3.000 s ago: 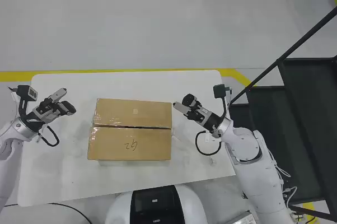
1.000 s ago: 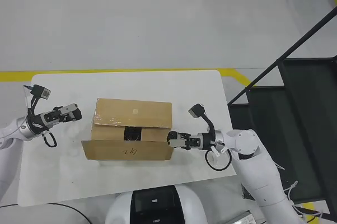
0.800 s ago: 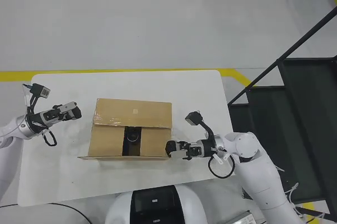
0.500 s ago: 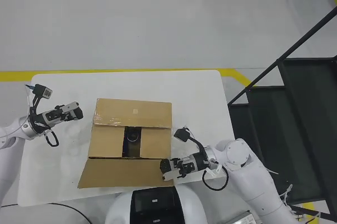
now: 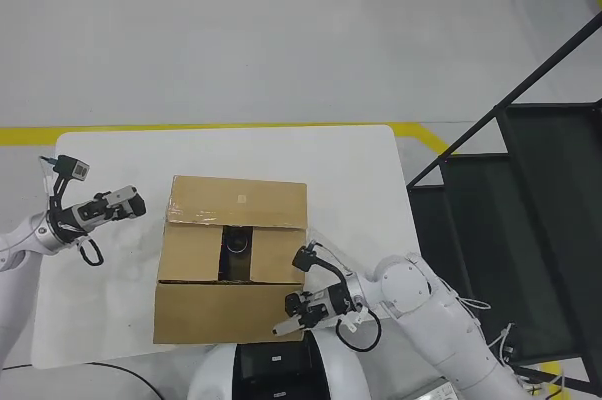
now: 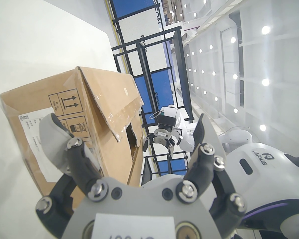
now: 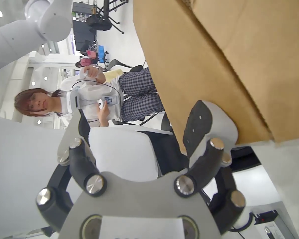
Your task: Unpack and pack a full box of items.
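Observation:
A brown cardboard box (image 5: 237, 204) stands in the middle of the white table (image 5: 351, 170). Its far flap lies closed, and its near flap (image 5: 226, 312) is folded out flat toward the table's front edge. Between the inner flaps a gap shows a dark round item (image 5: 238, 243). My right gripper (image 5: 293, 318) is open at the right corner of the near flap (image 7: 201, 50), and one fingertip (image 7: 201, 123) lies against the cardboard. My left gripper (image 5: 121, 203) is open and holds nothing, a short way left of the box (image 6: 89, 100).
A black metal shelf rack (image 5: 541, 180) stands just off the table's right side. Bare table surface lies left of the box, behind it and to its right. A yellow floor line (image 5: 181, 128) runs along the far edge.
The right gripper came round to the front and swung the near flap from closed to folded out flat, uncovering the gap and the dark item. The left gripper has barely moved.

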Action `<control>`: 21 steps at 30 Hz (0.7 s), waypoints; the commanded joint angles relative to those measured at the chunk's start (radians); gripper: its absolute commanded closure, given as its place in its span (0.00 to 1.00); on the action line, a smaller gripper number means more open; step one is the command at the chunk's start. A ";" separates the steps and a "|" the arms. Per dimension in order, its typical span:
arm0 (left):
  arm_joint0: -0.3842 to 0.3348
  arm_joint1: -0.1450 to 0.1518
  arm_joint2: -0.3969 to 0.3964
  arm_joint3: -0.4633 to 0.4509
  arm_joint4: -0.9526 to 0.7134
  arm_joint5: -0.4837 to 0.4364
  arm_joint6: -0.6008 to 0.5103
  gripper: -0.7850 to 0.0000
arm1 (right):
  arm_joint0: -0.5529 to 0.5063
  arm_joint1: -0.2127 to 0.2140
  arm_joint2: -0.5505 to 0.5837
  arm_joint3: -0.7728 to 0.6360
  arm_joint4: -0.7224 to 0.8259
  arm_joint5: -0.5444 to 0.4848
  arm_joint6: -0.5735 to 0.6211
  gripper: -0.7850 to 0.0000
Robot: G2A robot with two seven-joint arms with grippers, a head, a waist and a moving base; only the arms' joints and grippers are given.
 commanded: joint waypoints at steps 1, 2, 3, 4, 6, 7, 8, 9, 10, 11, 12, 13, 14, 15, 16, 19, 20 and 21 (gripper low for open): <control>0.008 0.001 -0.007 -0.004 0.000 -0.003 0.003 0.00 | 0.000 0.002 -0.007 -0.008 -0.039 0.008 -0.025 0.00; 0.011 0.002 -0.011 -0.007 -0.001 -0.004 0.003 0.00 | 0.000 0.003 -0.008 -0.011 -0.052 0.012 -0.035 0.00; 0.015 0.002 -0.014 -0.009 -0.003 -0.004 0.002 0.00 | 0.000 0.005 -0.006 -0.014 -0.072 0.016 -0.045 0.00; 0.019 0.003 -0.018 -0.011 -0.005 -0.005 0.003 0.00 | 0.000 0.007 -0.005 -0.016 -0.090 0.020 -0.057 0.00; 0.026 0.004 -0.024 -0.017 -0.008 -0.006 0.002 0.00 | -0.002 0.011 0.003 -0.019 -0.118 0.028 -0.079 0.00; 0.029 0.004 -0.027 -0.020 -0.008 -0.006 0.002 0.00 | -0.002 0.013 0.008 -0.019 -0.130 0.032 -0.091 0.00; 0.033 0.005 -0.030 -0.023 -0.010 -0.006 0.001 0.00 | -0.003 0.015 0.014 -0.021 -0.138 0.037 -0.102 0.00; 0.036 0.005 -0.033 -0.027 -0.010 -0.007 0.001 0.00 | -0.004 0.016 0.018 -0.023 -0.143 0.039 -0.110 0.00; 0.039 0.006 -0.036 -0.030 -0.012 -0.006 0.000 0.00 | -0.005 0.019 0.024 -0.026 -0.148 0.040 -0.116 0.00; 0.043 0.006 -0.039 -0.034 -0.013 -0.006 -0.001 0.00 | -0.007 0.021 0.030 -0.029 -0.155 0.042 -0.123 0.00; 0.046 0.006 -0.042 -0.039 -0.015 -0.006 -0.001 0.00 | -0.009 0.023 0.035 -0.032 -0.161 0.043 -0.129 0.00; 0.050 0.007 -0.045 -0.044 -0.017 -0.007 -0.002 0.00 | -0.012 0.025 0.038 -0.037 -0.161 0.042 -0.133 0.00; 0.054 0.007 -0.047 -0.051 -0.019 -0.008 -0.002 0.00 | -0.016 0.026 0.041 -0.045 -0.152 0.039 -0.134 0.00; 0.059 0.008 -0.050 -0.061 -0.022 -0.007 -0.003 0.00 | -0.021 0.028 0.044 -0.056 -0.132 0.031 -0.130 0.00; 0.065 0.008 -0.054 -0.072 -0.030 -0.004 -0.006 0.00 | -0.028 0.030 0.046 -0.069 -0.099 0.018 -0.118 0.00; 0.088 0.013 -0.070 -0.115 -0.065 0.013 -0.023 0.00 | -0.047 0.038 0.066 -0.106 -0.001 -0.016 -0.070 0.00; 0.097 0.015 -0.077 -0.132 -0.077 0.021 -0.031 0.00 | -0.053 0.041 0.074 -0.118 0.031 -0.026 -0.055 0.00; 0.108 0.017 -0.084 -0.149 -0.091 0.029 -0.040 0.00 | -0.059 0.044 0.083 -0.128 0.064 -0.036 -0.043 0.00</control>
